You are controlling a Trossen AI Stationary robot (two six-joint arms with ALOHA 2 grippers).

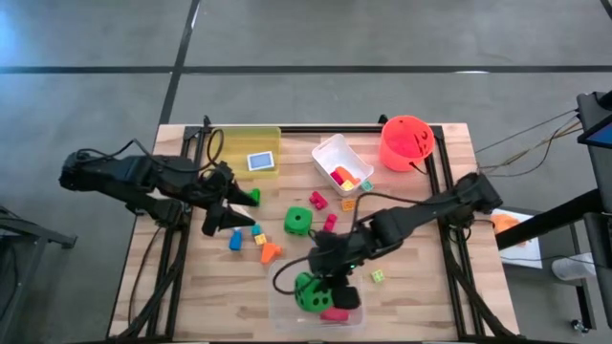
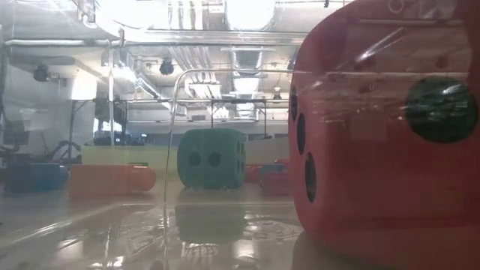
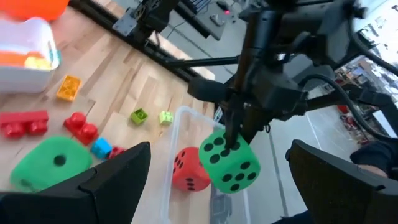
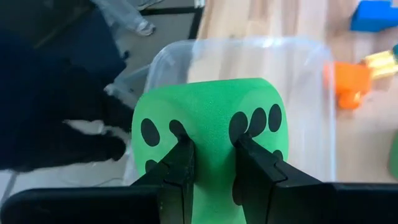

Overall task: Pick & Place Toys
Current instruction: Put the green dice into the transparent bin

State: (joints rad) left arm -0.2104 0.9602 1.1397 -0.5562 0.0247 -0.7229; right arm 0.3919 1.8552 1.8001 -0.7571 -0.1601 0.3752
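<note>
My right gripper (image 4: pixel 214 146) is shut on a green dotted die (image 4: pixel 208 130), held over a clear tub (image 1: pixel 287 311) at the table's near edge. A red dotted die (image 3: pixel 189 171) lies in that tub and fills the right of the low view (image 2: pixel 390 127). A second green die (image 1: pixel 298 222) rests on the table's middle and also shows in the low view (image 2: pixel 212 157). My left gripper (image 1: pixel 234 212) is open and empty at the table's left, above loose blue, yellow and orange blocks (image 1: pixel 258 244). My right gripper pinches the green die's top face (image 4: pixel 211 118) between its two fingers (image 4: pixel 180 165), and the soft face is dented in between them. The fingers come from above, pointing down (image 3: pixel 233 127). The die hangs below them over the clear tub, beside the red die.
A yellow tub (image 1: pixel 225 143) with a blue tile, a white tub (image 1: pixel 330 148) with small blocks and an orange bucket (image 1: pixel 406 143) stand along the far edge. Red, pink, orange and small green blocks lie around the table's middle (image 1: pixel 330 215). Black rails run down both table sides.
</note>
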